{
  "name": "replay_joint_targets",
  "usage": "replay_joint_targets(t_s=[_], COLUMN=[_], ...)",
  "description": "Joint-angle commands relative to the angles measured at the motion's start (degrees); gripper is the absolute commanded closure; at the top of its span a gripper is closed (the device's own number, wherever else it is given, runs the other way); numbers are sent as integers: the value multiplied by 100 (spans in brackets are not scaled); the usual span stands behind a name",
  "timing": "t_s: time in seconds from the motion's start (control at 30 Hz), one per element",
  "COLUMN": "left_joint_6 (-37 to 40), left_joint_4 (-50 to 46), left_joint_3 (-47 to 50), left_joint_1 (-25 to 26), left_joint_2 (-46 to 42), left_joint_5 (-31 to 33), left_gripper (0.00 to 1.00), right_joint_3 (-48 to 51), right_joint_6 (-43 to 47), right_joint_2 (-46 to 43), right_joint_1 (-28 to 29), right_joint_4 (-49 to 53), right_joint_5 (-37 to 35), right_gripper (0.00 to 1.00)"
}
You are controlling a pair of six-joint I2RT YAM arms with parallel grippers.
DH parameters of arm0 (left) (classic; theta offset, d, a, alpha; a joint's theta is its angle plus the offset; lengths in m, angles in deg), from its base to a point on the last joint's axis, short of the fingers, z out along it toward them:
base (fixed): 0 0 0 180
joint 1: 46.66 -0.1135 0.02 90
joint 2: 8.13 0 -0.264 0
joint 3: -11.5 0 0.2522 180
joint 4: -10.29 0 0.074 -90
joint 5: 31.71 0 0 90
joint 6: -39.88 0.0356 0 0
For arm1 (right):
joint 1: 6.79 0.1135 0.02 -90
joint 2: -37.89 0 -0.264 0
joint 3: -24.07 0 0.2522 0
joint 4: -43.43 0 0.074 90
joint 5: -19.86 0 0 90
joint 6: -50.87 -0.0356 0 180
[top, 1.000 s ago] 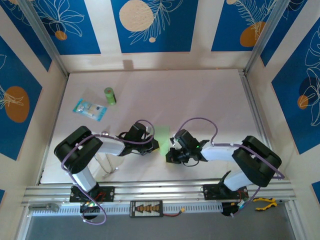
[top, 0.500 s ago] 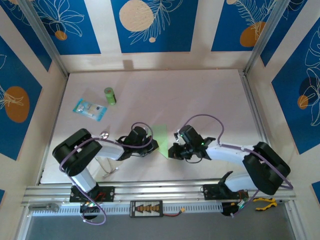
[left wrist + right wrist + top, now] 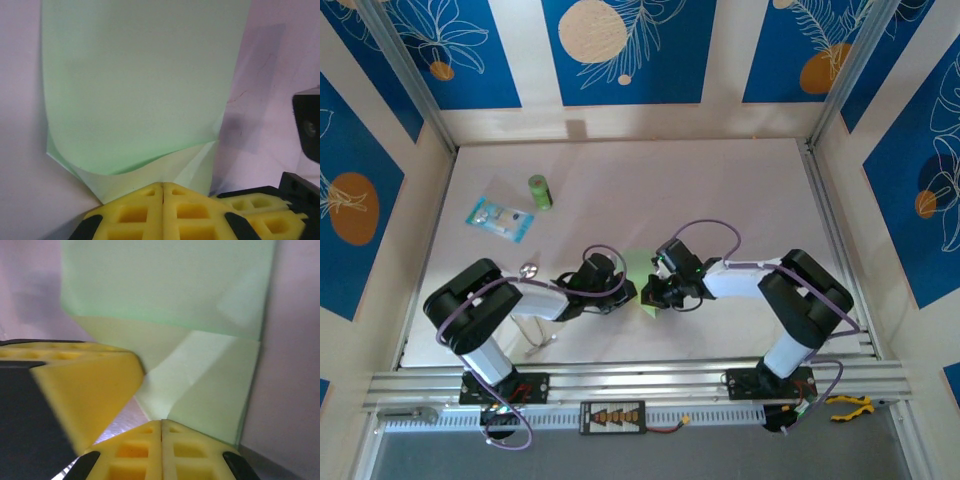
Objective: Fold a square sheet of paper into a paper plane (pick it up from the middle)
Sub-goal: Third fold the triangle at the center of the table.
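Plain green paper (image 3: 140,85); pkt (image 3: 500,217) txt illegible.

The tabletop (image 3: 740,190) bears the square sheet of paper (image 3: 639,268) at the left claw (image 3: 631,292), with a green cylinder (image 3: 539,192) and a packet (image 3: 500,219) far to its left.

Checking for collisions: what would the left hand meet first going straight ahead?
Probably the square sheet of paper, at the shut tips of the left hand; the right hand sits aside, depth unclear.
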Motion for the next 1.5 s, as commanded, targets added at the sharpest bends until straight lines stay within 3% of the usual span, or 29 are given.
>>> replay_joint_targets(t_s=[0.0,0.13,0.37,0.67,1.03,1.47], left_joint_6=[419,830,1305,1457,1846,2216], left_joint_4=[-320,-272,-1586,-1445,-1914,-2305], left_joint_3=[-178,-319,-756,-445,-527,-761], left_joint_1=[-62,-154,-233,-794,-1623,-1508], left_joint_2=[-127,-250,5,145,135,-922], left_joint_5=[-153,-439,-541,-574,-671,-852], left_gripper=[99,94,97,98,98,93], right_joint_3=[227,403,375,358,413,388], right_joint_6=[-90,-67,-77,-33,-19,-34], right_joint_2=[33,11,15,42,7,11], right_joint_1=[-5,-15,-14,-13,-5,-21], right_joint_4=[321,457,420,489,522,468], right_joint_5=[-149,-254,-249,-257,-280,-244], right_gripper=[94,96,96,97,98,98])
